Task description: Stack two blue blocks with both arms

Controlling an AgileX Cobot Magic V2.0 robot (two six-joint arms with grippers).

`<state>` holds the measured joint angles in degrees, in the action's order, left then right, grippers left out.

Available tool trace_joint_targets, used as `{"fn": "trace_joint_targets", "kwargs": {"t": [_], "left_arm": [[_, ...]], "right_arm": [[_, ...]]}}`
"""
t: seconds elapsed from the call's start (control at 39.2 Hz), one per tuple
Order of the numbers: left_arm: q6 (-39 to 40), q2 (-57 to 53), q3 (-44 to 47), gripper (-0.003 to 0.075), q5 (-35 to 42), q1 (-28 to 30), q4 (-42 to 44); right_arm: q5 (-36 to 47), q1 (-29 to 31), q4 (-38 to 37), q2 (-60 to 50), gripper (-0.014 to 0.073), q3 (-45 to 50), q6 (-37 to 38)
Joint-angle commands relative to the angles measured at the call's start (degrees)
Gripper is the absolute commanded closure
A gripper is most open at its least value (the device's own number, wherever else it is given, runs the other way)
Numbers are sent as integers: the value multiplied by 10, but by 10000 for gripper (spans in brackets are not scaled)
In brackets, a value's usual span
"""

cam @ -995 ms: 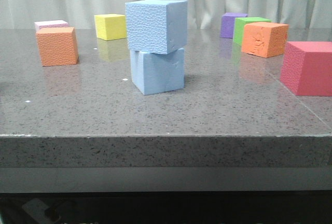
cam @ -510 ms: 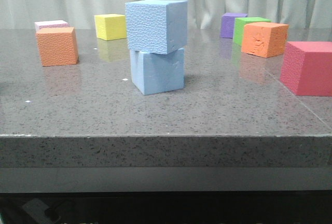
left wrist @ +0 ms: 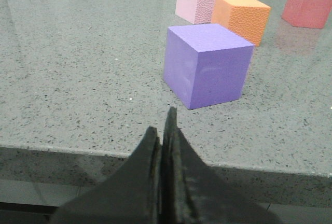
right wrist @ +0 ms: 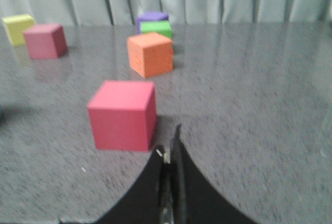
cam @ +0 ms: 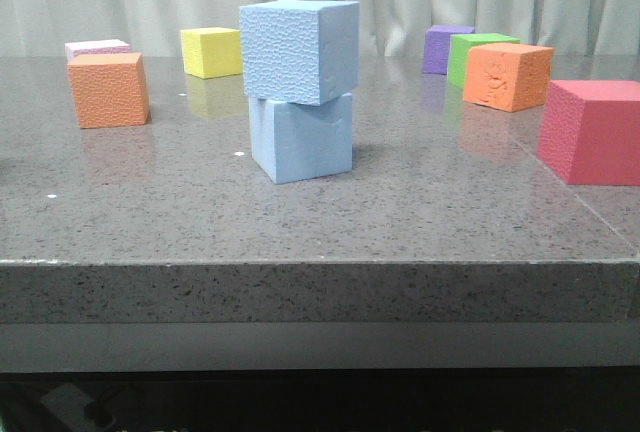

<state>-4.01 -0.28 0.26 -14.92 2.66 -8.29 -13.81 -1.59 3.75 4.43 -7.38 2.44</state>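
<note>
In the front view the pebbled blue block point(cam: 299, 50) sits on top of the smoother, paler blue block point(cam: 301, 138) near the middle of the table, slightly turned against it. Neither gripper shows in the front view. My left gripper point(left wrist: 164, 128) is shut and empty at the table's near edge, a purple cube point(left wrist: 206, 65) ahead of it. My right gripper point(right wrist: 171, 149) is shut and empty, low over the table beside a red cube point(right wrist: 122, 115). The blue blocks do not show in either wrist view.
In the front view an orange cube point(cam: 108, 89), a pink cube point(cam: 96, 49) and a yellow cube point(cam: 211, 52) stand at the left. A purple cube point(cam: 446, 48), a green cube point(cam: 478, 55), an orange cube point(cam: 507, 76) and a red cube point(cam: 590, 131) stand at the right.
</note>
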Motion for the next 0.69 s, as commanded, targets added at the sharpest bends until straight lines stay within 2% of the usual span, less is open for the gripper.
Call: {"fn": "trace_joint_targets", "kwargs": {"t": [0.0,0.18,0.31,0.66], "left_arm": [[-2,-13,22,739,50,1,-4],[-2,-13,22,739,50,1,-4],[-2,-13,22,739,50,1,-4],[-2,-13,22,739,50,1,-4]], "right_arm": [[63,16,-5,-17,663,27,-6],[64,21,1,-62,663,89,-6],[41,21,1,-61,663,89,-6],[41,21,1,-61,663,89,-6]]}}
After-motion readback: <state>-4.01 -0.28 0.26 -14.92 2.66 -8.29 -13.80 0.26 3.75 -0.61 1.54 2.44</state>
